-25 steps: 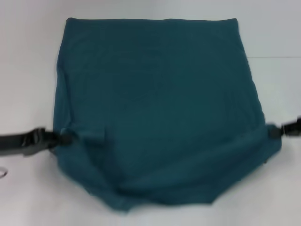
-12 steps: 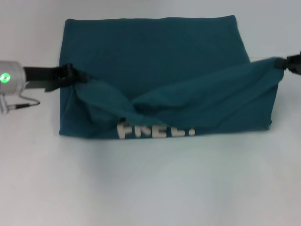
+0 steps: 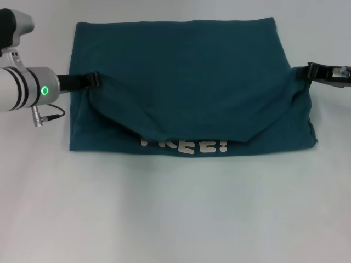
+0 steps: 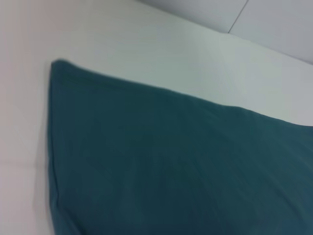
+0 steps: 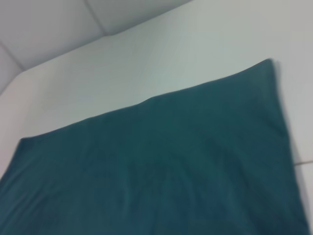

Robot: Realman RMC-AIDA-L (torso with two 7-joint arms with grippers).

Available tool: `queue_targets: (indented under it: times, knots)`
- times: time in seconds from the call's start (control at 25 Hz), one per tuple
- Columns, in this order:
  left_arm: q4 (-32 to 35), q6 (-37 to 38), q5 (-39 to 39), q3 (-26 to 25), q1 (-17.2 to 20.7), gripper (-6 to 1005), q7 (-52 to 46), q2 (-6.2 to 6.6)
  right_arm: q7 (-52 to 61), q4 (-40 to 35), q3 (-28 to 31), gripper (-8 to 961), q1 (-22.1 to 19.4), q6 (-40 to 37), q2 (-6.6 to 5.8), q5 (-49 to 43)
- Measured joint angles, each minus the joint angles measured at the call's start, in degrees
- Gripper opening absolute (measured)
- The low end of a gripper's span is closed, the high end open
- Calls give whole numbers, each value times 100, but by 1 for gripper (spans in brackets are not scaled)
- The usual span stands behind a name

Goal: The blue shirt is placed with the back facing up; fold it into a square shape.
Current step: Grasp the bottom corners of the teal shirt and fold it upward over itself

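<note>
The blue shirt point(image 3: 186, 66) lies flat across the middle of the white tabletop point(image 3: 175, 213), its far edge toward 12 o'clock. A lifted near layer hangs in a shallow sag between the two claws, draped back over the lower layer. Below the sag, white block lettering point(image 3: 184, 146) shows along the near edge at 6 o'clock.

At 9 o'clock, the left claw point(image 3: 92, 80) is pinched on the shirt's left edge, with the silver arm body and its green indicator light point(image 3: 44, 90) outboard of it. At 3 o'clock, the right claw point(image 3: 311, 72) is clamped on the shirt's right edge.

Both wrist views show only teal fabric point(image 4: 171, 166) against the tabletop. A seam line point(image 4: 239, 17) crosses the pale surface beyond the shirt.
</note>
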Motion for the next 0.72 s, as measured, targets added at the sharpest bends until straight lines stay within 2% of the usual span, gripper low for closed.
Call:
queue_targets:
  times: [0.24,0.52,0.72]
  knots:
    - [75,-339,-7,10,-59,22,135,-29,39,-7,-44,59,131,427,39,3]
    - [-44,-935,28,24,-351,21,136,-23,-108,99,-70,63,504,961,-37,15]
    - [-365,-1362,30,133,-507,21,137,-4,-192,393,-418,65,779,1447,-49,3]
